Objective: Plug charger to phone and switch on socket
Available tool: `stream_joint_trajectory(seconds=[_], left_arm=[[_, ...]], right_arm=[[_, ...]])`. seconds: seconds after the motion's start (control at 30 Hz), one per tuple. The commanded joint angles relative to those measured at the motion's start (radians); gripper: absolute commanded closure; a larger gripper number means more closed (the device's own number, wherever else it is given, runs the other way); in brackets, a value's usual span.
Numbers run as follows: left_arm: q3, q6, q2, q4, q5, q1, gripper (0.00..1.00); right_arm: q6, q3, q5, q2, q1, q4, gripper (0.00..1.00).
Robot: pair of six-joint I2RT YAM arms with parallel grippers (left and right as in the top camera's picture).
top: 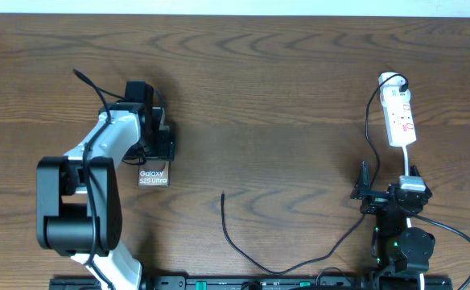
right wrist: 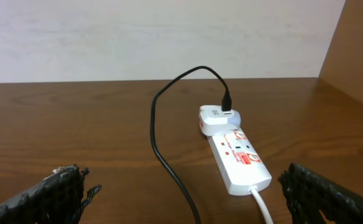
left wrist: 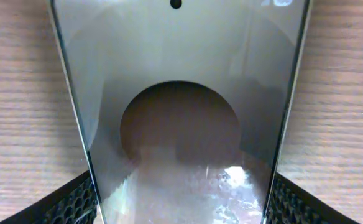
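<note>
Wood-grain table (top: 259,80) holds phone (top: 153,177), socket (top: 400,117); pale wall (right wrist: 138,37) seemingly behind

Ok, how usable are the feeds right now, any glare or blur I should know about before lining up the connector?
Left wrist: the phone fills the frame, its glossy face mirroring a dark round shape and a bright glare patch low down, so little detail. Right wrist: sharp, with an evenly lit socket. Overhead: clear, the phone's lettering readable.

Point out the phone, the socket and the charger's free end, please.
phone (top: 153,177), overhead view, on its lettered end.
socket (right wrist: 238,157), right wrist view, on its top face.
charger (top: 223,196), overhead view, on its free connector tip.
</note>
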Motion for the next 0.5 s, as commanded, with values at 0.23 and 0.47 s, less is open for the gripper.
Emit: stream_joint_trajectory(seconds=[0.23, 0.47], left_arm=[[-0.009, -0.005, 0.058, -0.013, 0.007, 0.003, 0.55], [-0.009, -0.005, 0.058, -0.029, 0.076, 0.003, 0.16]], right_arm=[[0.018, -0.002, 0.008, -0.005, -0.006, -0.003, 0.01], [0.018, -0.002, 0.008, -0.005, -0.006, -0.003, 0.01]])
